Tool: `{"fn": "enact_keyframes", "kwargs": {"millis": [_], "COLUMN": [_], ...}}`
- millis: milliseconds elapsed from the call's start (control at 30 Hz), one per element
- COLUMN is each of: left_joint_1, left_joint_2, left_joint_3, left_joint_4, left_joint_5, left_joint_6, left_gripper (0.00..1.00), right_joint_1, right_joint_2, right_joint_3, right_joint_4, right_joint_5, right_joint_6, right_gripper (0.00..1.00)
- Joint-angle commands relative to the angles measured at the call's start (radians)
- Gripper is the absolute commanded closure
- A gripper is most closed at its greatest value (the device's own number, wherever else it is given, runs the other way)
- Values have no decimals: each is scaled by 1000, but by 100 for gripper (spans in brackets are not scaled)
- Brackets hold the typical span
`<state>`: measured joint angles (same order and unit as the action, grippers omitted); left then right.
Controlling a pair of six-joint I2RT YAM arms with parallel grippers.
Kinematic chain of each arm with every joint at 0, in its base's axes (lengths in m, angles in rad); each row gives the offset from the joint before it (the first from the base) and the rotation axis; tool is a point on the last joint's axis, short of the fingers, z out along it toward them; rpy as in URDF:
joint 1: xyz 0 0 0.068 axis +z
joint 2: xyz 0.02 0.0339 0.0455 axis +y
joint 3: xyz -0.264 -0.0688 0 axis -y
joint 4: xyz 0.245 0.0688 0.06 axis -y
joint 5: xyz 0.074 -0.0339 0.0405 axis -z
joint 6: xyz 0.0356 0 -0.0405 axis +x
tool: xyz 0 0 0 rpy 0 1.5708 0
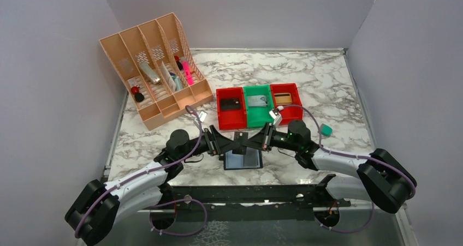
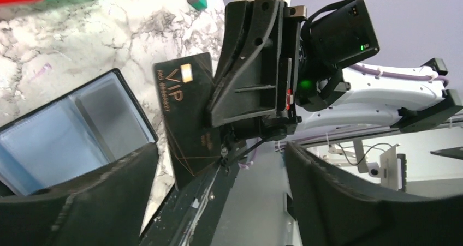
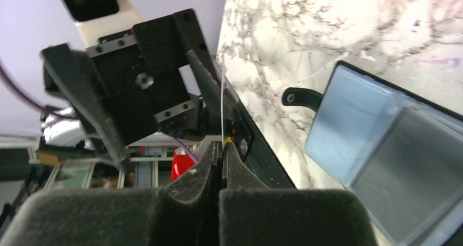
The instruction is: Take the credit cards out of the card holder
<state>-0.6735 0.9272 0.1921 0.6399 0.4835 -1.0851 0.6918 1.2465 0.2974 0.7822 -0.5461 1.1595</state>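
Left gripper [image 2: 221, 150] wide | right gripper [image 3: 220, 152] pinching credit card [image 2: 183, 109], seemingly clear of card holder [image 3: 377, 137]

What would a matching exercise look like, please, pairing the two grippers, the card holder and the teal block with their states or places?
Column one:
1 left gripper
2 right gripper
3 card holder
4 teal block

Column two:
A lying open on the table
B shut on the black card
C on the table, right of the bins
D open, gripping nothing

Pairs: 1-D; 2-B; 3-A; 4-C
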Motion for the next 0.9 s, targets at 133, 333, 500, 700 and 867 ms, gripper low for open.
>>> {"fn": "enact_keyframes", "kwargs": {"millis": [133, 333, 500, 700, 867], "left_joint_1": [2, 2, 2, 1, 2], "left_joint_2": [-93, -125, -161, -242, -295], "left_joint_3": [104, 295, 395, 481, 448], "left_joint_4": [-350, -889, -1105, -1209, -1194], "left_joint_5": [-134, -452, -669, -851, -941], "left_joint_6": [160, 341, 375, 475, 528], "left_gripper": [1, 1, 1, 1, 1], "right_joint_1": [-3, -3, -3, -3, -2], "right_joint_2": [-115, -151, -97, 37, 167], "right_joint_3": [121, 227, 366, 523, 631], "right_joint_4": [-422, -629, -687, -679, -669], "right_joint_5": [213, 408, 482, 438, 388], "right_joint_6": [-181, -360, -542, -767, -992], "right_gripper": [99, 99, 99, 99, 99]}}
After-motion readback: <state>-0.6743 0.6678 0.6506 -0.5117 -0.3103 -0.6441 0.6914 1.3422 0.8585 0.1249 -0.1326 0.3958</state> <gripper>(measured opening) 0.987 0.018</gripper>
